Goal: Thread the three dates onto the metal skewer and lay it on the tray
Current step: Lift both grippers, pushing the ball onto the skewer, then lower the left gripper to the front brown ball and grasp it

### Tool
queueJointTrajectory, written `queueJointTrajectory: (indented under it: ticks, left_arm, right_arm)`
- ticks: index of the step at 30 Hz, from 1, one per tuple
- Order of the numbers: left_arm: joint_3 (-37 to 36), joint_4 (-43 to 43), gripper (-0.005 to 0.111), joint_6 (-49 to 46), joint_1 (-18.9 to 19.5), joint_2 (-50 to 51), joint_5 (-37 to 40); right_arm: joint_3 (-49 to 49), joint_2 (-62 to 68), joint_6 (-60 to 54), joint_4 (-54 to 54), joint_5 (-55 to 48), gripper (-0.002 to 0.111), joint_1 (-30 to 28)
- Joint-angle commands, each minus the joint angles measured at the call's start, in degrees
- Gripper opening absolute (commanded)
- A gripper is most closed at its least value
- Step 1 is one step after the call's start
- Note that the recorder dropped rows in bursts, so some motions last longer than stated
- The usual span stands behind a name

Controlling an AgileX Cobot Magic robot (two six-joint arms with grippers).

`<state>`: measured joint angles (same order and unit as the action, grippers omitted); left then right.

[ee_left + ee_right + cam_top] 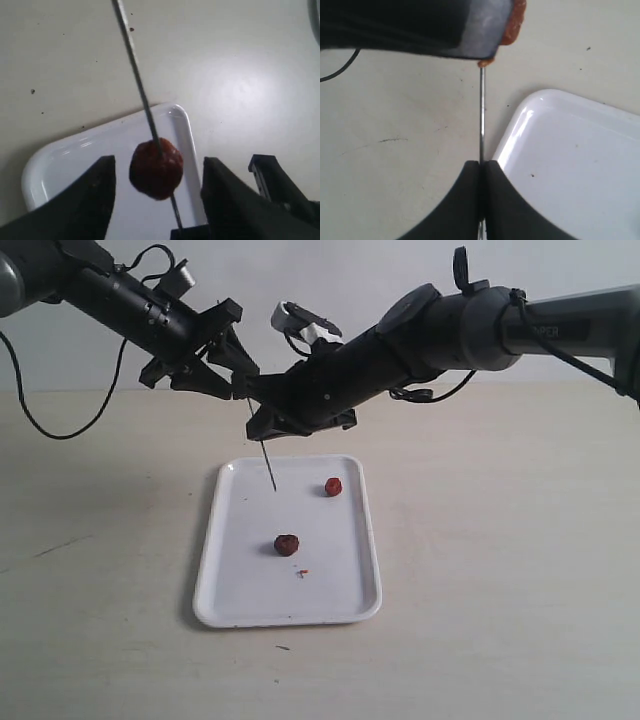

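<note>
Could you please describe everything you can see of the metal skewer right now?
The skewer is a thin, straight, grey metal rod, held tilted above one end of the tray, with its free tip pointing down. The right gripper is shut on it partway along. One date is threaded on it, inside the open left gripper.

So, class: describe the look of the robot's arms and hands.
Both arms are black near the wrists; the right arm turns grey higher up, with faint lettering. Thin black cables loop off each. The left hand and right hand have broad black tapered fingers.
</note>
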<state>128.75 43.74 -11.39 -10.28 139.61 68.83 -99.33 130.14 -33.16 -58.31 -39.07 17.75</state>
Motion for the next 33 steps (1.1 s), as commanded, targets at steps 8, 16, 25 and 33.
queueJointTrajectory:
  ticks: [8, 16, 25, 33]
  left_arm:
    - [0.0, 0.1, 0.053, -1.6, 1.3, -0.3, 1.1]
    - [0.0, -0.2, 0.053, -9.2, -0.4, -0.3, 1.1]
    - [0.0, -19.6, 0.052, -21.4, -8.4, -0.6, 1.1]
    - [-0.7, -27.4, 0.052, -21.7, -16.1, -1.4, 1.1]
  right_arm:
    - [-0.6, -3.4, 4.4, 9.2, -1.0, 0.0, -5.5]
    - [-0.5, -7.3, 13.6, 33.7, -13.0, 0.0, -10.0]
    - [-0.5, -7.6, 10.7, 35.9, -20.6, 0.0, -11.4]
    - [0.7, -7.6, 6.1, 33.8, -20.7, 0.0, -14.3]
